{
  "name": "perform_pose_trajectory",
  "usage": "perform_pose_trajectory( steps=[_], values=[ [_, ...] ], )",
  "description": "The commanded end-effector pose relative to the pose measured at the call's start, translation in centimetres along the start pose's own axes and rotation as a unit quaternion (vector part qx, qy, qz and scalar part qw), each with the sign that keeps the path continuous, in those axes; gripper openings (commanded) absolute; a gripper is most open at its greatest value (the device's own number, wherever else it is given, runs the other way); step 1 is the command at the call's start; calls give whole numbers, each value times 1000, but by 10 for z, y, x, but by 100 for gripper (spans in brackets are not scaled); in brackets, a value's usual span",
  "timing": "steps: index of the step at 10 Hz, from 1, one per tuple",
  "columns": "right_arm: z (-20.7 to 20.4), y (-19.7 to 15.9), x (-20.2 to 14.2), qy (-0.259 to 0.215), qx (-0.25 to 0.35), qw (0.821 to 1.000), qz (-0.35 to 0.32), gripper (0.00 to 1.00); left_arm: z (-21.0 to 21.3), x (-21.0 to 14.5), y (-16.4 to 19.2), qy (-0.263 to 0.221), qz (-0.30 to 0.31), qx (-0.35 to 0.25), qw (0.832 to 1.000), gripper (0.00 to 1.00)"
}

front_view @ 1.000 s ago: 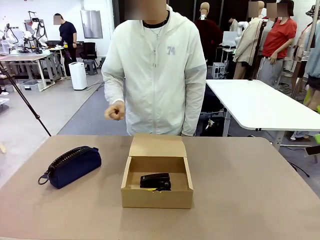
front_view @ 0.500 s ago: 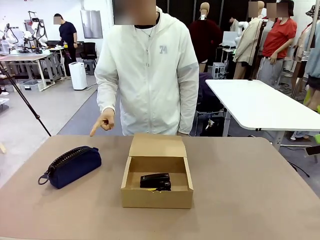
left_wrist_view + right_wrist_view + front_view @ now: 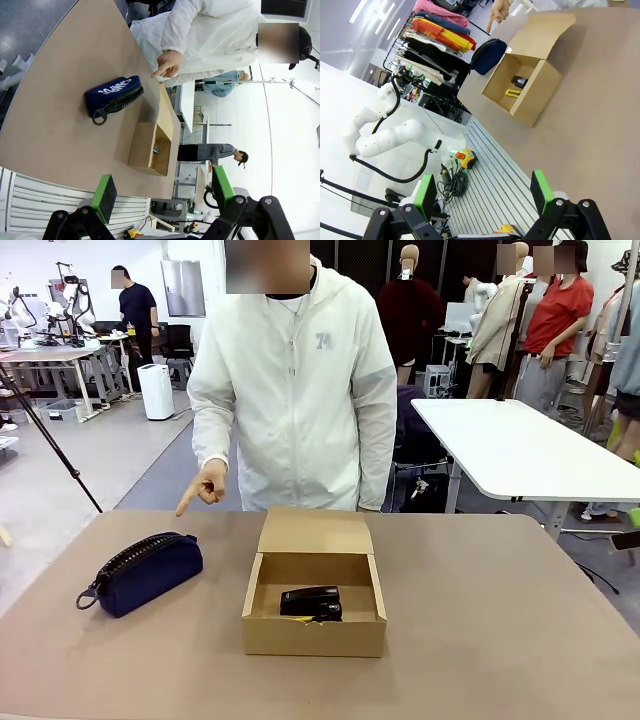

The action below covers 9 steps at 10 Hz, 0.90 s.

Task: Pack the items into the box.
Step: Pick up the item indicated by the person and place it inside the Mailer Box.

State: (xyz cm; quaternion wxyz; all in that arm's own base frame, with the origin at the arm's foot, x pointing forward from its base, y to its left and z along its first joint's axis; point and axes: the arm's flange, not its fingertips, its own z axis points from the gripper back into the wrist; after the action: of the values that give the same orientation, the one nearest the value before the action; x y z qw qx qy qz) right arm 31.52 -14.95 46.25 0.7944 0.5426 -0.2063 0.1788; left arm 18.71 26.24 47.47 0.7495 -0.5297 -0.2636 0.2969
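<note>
Left gripper (image 3: 163, 192) and right gripper (image 3: 483, 192) gape wide, empty, at frame bottom. Pouch (image 3: 140, 573) lies centre-left, apart from the open box (image 3: 314, 638) holding stapler (image 3: 311, 602) and knife (image 3: 510, 92). Above the pouch, the person's hand (image 3: 203, 487) points its index finger down.

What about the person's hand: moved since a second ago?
Yes. The hand dropped and shifted toward picture left, away from the box flap and nearer the pouch. It was a fist and now points a finger.
</note>
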Motion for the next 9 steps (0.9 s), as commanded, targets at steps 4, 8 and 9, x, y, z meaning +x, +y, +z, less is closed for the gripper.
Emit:
perform_pose_trajectory(
  steps=[4,8,9],
  values=[
    [3,2,-1,7,1,1000,0,100,-155,3,-132,141,-168,333,917,100],
    [3,2,-1,7,1,1000,0,100,-307,-61,-166,111,-297,559,766,100],
    [3,2,-1,7,1,1000,0,100,-337,-76,-166,82,-350,563,744,100]
  ],
)
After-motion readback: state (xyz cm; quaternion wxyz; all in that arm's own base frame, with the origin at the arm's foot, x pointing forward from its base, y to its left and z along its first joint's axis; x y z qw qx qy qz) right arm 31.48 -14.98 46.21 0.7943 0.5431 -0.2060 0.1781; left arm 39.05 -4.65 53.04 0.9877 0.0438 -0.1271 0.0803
